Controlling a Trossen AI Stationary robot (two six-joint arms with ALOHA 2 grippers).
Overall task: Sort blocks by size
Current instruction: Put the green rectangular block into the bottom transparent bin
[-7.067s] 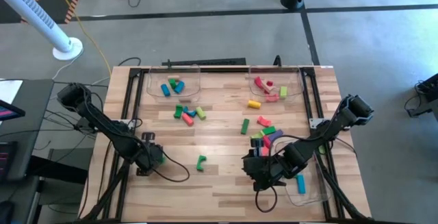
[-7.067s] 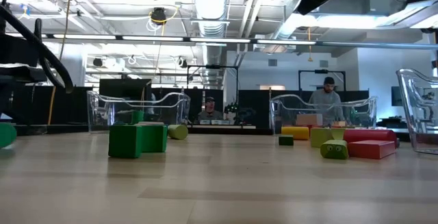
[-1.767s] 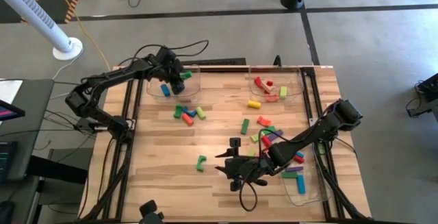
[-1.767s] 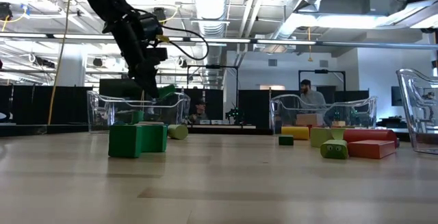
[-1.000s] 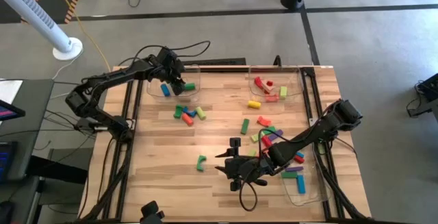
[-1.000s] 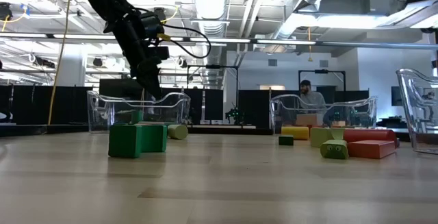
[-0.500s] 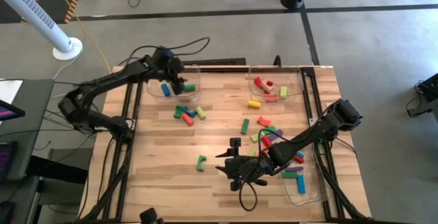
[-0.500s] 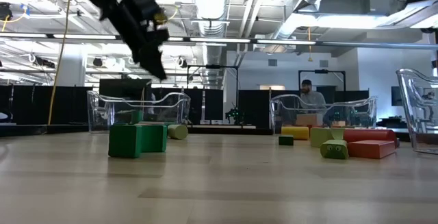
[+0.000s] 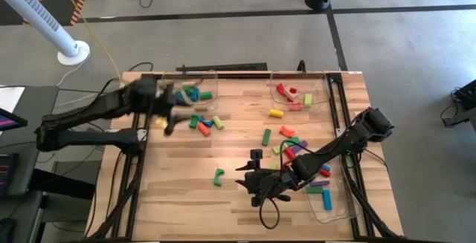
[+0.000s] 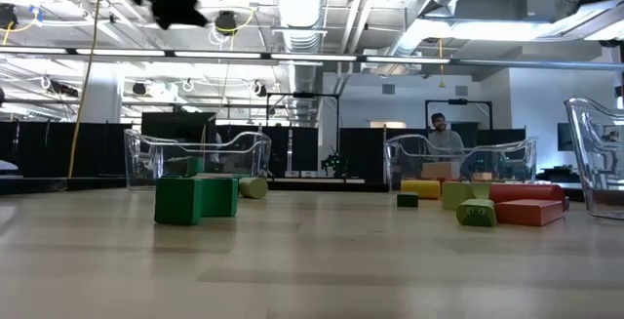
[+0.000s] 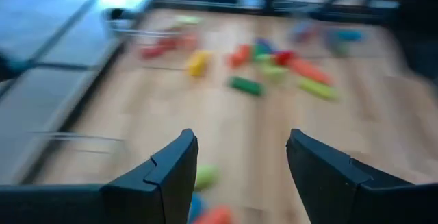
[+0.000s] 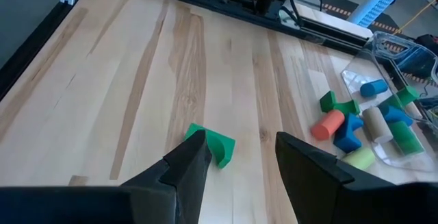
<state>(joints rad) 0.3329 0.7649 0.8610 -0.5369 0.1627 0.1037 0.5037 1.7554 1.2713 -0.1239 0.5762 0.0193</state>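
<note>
The blocks [image 9: 286, 140] lie scattered over the middle of the table [image 9: 238, 206], with some already in the far left tray [image 9: 210, 82], the far right tray [image 9: 321, 83] and the near right tray [image 9: 343, 212]; a lone green block [image 12: 212, 146] sits near the centre-left. The right gripper [image 12: 236, 157] hovers high to the right of that block, jaws apart and empty. The left gripper [image 11: 239, 166], also spread and empty, hangs by the far left tray. Judging by this, the right gripper is waiting: next the left gripper should move toward the green block.
</note>
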